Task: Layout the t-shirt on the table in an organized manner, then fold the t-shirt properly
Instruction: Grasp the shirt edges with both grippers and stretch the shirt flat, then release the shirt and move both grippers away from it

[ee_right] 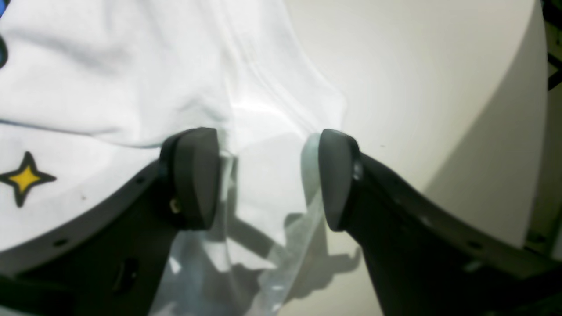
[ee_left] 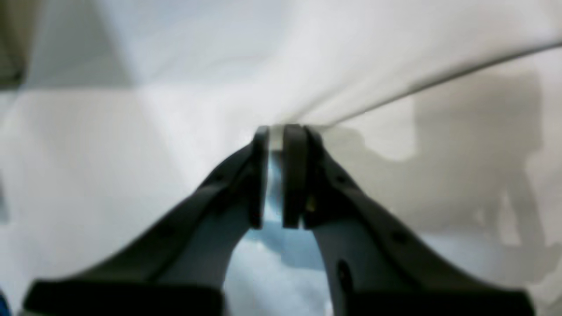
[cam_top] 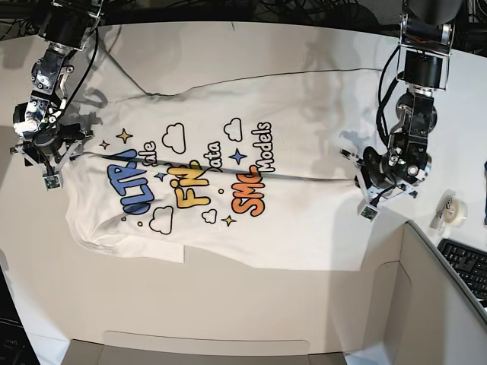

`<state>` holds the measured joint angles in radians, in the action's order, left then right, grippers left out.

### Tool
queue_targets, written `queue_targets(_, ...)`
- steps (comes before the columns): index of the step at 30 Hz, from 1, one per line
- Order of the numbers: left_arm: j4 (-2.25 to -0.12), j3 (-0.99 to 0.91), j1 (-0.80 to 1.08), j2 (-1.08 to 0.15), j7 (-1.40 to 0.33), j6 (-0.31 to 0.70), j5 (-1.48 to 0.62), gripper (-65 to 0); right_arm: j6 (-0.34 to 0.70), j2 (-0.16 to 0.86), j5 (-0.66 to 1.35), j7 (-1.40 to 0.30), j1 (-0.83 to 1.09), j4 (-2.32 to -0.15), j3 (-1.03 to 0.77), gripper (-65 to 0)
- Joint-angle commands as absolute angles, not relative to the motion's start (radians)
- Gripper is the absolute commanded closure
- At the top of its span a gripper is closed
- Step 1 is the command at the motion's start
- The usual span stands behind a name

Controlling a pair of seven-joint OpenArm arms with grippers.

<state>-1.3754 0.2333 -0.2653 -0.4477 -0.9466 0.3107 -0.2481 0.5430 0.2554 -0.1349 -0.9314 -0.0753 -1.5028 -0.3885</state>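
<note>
T-shirt cloth, white cotton, fills the left wrist view, and the left gripper (ee_left: 281, 131) sits at its centre with its two dark fingers (ee_left: 295, 175) drawn almost together, only a thin pale sliver showing between them. Whether that sliver is pinched fabric or mere gap cannot be told, the view being blurred. A fold edge runs from the fingertips toward the upper right of that frame, with the arm's shadow below it.

The right wrist view is sharper: the right gripper (ee_right: 268, 175) stands with its black pads (ee_right: 195, 175) well apart, straddling the shirt's white hem or sleeve edge and gripping nothing. A small yellow four-pointed star (ee_right: 25, 177) printed on the cloth shows at the left edge of that frame, and bare tabletop (ee_right: 417, 87) fills the upper right.

Only the base view gives the whole layout. There the large white short-sleeved t-shirt (cam_top: 304, 213) lies spread across the middle of the very large matte white table (cam_top: 228, 304), print up, its blue, yellow and orange cartoon letters (cam_top: 194, 186) sitting left of centre among clouds and stars. The right gripper (cam_top: 49, 171) is at the shirt's left edge in that frame, the left gripper (cam_top: 373, 199) at its right edge. A horizontal crease crosses the shirt between them. A roll of clear tape (cam_top: 450, 207) lies at the far right, beside a grey partition panel (cam_top: 441, 296) and a black keyboard (cam_top: 468, 266).
</note>
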Motion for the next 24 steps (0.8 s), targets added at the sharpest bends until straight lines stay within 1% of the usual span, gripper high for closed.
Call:
queue_targets(1,-1.415,0.219,-0.294,-0.455,-0.931,0.308,-0.255,-10.5,0.544,0.275,-0.157,-0.938,-0.088,-1.52,-0.395,-35.6)
queue_targets(3,-1.442,0.203,-0.294,-0.452,-0.931,0.308,-0.255,-12.9,0.544,0.275,-0.165,-0.938,-0.09,-1.547,-0.395,-35.9)
queue_targets(5,-1.48,0.173,-0.292,-0.437,-0.931,0.308,-0.255,-13.8,0.544,0.274,-0.168,-0.938,-0.088,-1.593,-0.395,-36.0)
queue_targets(7,-1.554,0.111,-0.288,-0.433,-0.954,0.308,-0.259,-13.7,0.542,0.274,-0.168,-0.96,-0.088,-1.649,-0.4,-36.0)
queue_targets(10,-1.689,-0.019,-0.275,-0.4,-1.017,0.308,-0.303,-13.7,0.547,0.268,-0.159,-1.01,-0.088,-1.771,-0.466,-36.0)
queue_targets(14,-1.845,-0.203,-0.249,-0.4,-1.162,0.309,-0.458,-13.8,0.556,0.179,-0.145,-1.082,-0.05,-1.975,-0.616,-36.0)
queue_targets(16,-1.885,-0.297,-0.203,-0.4,-1.221,0.311,-0.533,-13.8,0.625,0.114,-0.059,-1.145,-0.005,-2.046,-0.702,-35.9)
queue_targets(17,-1.899,-0.341,-0.176,-0.4,-1.241,0.311,-0.564,-13.8,0.691,0.09,0.012,-1.178,0.028,-2.046,-0.748,-35.9)
queue_targets(21,-1.911,-0.412,-0.056,-0.403,-1.248,0.312,-0.642,-13.8,0.698,0.058,0.26,-1.256,0.153,-2.012,-0.911,-35.9)
queue_targets(24,-1.911,-0.426,0.027,-0.403,-1.242,0.312,-0.656,-13.8,0.698,0.061,0.438,-1.283,0.232,-1.994,-1.015,-35.9)
